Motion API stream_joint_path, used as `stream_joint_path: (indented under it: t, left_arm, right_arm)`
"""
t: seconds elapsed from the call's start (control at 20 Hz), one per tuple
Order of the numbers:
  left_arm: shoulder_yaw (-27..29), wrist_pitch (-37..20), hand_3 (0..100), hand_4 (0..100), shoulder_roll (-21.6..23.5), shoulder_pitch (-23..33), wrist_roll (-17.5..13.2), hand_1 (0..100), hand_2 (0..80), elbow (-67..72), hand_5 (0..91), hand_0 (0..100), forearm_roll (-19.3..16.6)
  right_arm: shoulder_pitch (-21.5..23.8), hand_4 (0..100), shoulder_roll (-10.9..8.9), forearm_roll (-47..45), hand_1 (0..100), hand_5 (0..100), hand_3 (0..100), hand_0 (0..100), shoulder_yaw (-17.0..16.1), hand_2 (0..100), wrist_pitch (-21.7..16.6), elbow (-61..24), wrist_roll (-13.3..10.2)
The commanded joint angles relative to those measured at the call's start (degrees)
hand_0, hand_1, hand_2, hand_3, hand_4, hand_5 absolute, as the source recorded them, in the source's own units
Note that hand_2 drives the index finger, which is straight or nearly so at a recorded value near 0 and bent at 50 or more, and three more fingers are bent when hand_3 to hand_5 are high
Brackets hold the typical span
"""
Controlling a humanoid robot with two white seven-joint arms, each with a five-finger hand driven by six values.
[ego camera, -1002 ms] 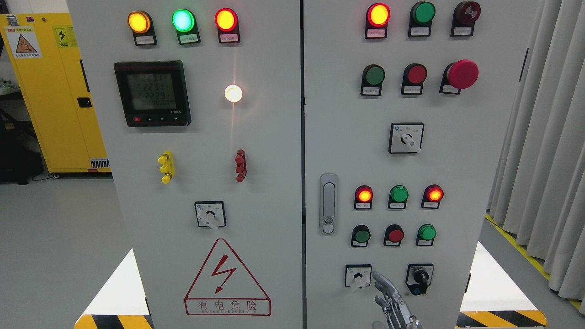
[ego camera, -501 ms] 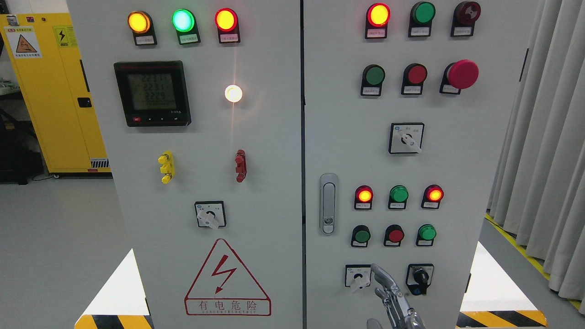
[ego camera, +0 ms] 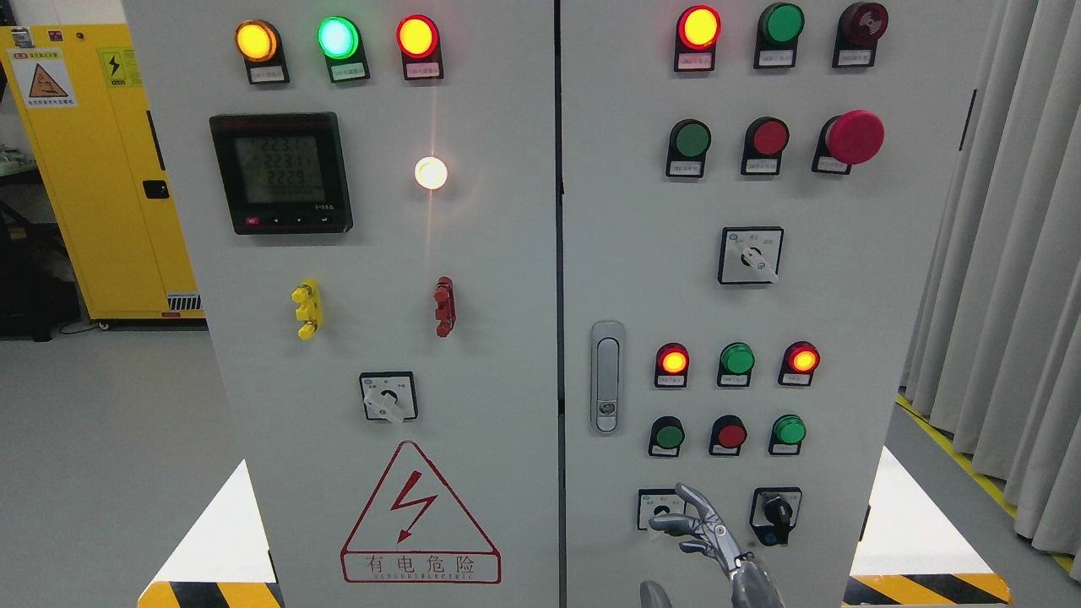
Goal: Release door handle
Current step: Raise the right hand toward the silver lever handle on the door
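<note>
Hovering low on the cabinet's right door, the right hand [ego camera: 697, 532] is closing its fingers and gripping nothing — fingertips [ego camera: 663, 525] overlapping the small rotary switch [ego camera: 661, 509]. Above and left of that switch, the door handle [ego camera: 606, 377] is sitting flush, untouched. Nothing is being released; the hand is closing as it moves.

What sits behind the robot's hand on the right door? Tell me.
Behind the right hand sits a white selector switch: its plate's left part and top edge show, but the fingers cover its knob, so its position is hidden.
</note>
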Motion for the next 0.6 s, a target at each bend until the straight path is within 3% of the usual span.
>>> stream_joint_path:
  t: [0.0, 0.35, 0.55]
  left_arm:
    - [0.0, -0.05, 0, 0, 0.0, 0.0, -0.01, 56, 0.0, -0.7, 0.0, 12, 0.0]
    - [0.0, -0.05, 0, 0, 0.0, 0.0, -0.01, 56, 0.0, -0.7, 0.0, 12, 0.0]
    - [0.0, -0.05, 0, 0, 0.0, 0.0, -0.01, 56, 0.0, -0.7, 0.0, 12, 0.0]
  right_arm:
    - [-3.25, 92, 0.25, 18.94, 44, 97, 88, 59, 1.25, 0, 0.12, 0.57, -4.26]
    - [-5.01, 99, 0.34, 31.95, 41, 100, 95, 57, 3.62, 0, 0.81, 1.0, -5.94]
    - [-7.73, 100, 0.34, 33.46, 40, 100, 100, 53, 6.17, 0, 6.51, 2.32, -5.94]
